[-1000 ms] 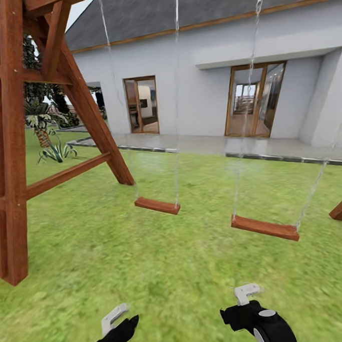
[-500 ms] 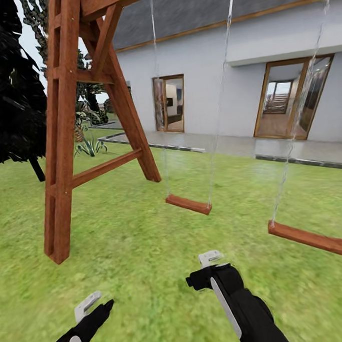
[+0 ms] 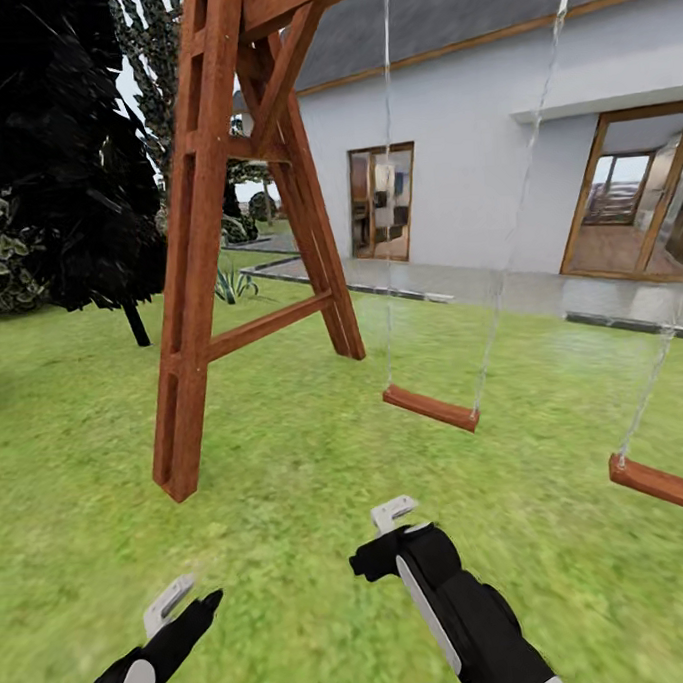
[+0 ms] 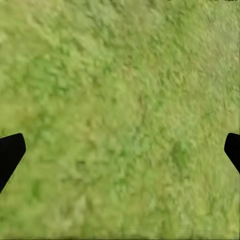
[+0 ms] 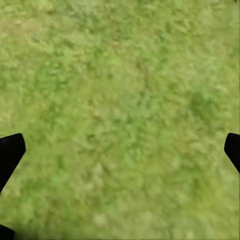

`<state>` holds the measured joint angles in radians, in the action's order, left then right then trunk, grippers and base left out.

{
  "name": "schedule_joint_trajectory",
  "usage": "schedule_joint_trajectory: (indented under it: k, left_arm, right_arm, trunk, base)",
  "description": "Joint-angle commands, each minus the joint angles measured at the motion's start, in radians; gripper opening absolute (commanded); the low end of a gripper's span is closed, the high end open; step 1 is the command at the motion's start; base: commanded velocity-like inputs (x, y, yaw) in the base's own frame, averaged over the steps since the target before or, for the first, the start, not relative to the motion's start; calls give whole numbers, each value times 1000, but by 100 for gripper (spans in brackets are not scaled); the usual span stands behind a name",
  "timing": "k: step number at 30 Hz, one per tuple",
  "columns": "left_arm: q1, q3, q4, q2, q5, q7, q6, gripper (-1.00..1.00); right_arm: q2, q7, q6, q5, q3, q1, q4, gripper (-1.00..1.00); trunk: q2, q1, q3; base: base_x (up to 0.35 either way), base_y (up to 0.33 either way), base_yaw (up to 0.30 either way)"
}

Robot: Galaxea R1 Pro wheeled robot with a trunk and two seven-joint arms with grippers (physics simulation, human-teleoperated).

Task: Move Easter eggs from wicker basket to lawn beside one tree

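We are looking across the lawn (image 3: 288,464) with the swing frame (image 3: 195,319) standing ahead and to the left, its legs resting on the grass. A swing seat (image 3: 430,408) is hanging to the right of the frame, and a second seat (image 3: 657,483) is hanging farther right and nearer to us. Behind the frame and the seats the house (image 3: 493,173) is standing, with a paved strip (image 3: 459,293) lying along its foot. A doorway (image 3: 382,203) is sitting behind the first seat — a wider one (image 3: 635,211) is sitting to the right. At the far left a dark tree (image 3: 62,166) is standing on the grass, behind the frame. Our two arms are reaching low in front — the left gripper (image 3: 180,605) left of the right gripper (image 3: 391,524), both over bare grass.
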<state>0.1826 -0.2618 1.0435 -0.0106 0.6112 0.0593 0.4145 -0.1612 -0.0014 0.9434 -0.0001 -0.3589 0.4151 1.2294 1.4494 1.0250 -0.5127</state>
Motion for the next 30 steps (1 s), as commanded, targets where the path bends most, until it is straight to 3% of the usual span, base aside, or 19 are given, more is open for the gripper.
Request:
schedule_joint_trajectory:
  k: [1,13,19,25,30]
  left_arm:
    - [0,1,1,0,11,6,5,100]
    - [-2,8,-9,-2,10,5,4,100]
    - [-2,10,-12,-3,10,5,5,100]
    - [-2,11,-13,-3,10,5,6,100]
    - [-2,40,-13,-7,10,5,5,100]
  right_arm:
    - [0,0,4,0,-1,1,1,100]
    - [0,0,-1,2,-6,-1,1,100]
    - [4,0,-2,1,-60,-1,1,100]
    - [5,0,-2,0,-70,-1,1,100]
    - [6,0,-2,0,-72,-1,1,100]
  trunk:
    - [1,0,-2]
    - [1,0,-9]
    - [1,0,-13]
    - [1,0,-17]
    - [1,0,-20]
  base:
    - [0,280,209]
    - [2,280,171]
    - [77,280,165]
    - [123,280,196]
    - [164,279,210]
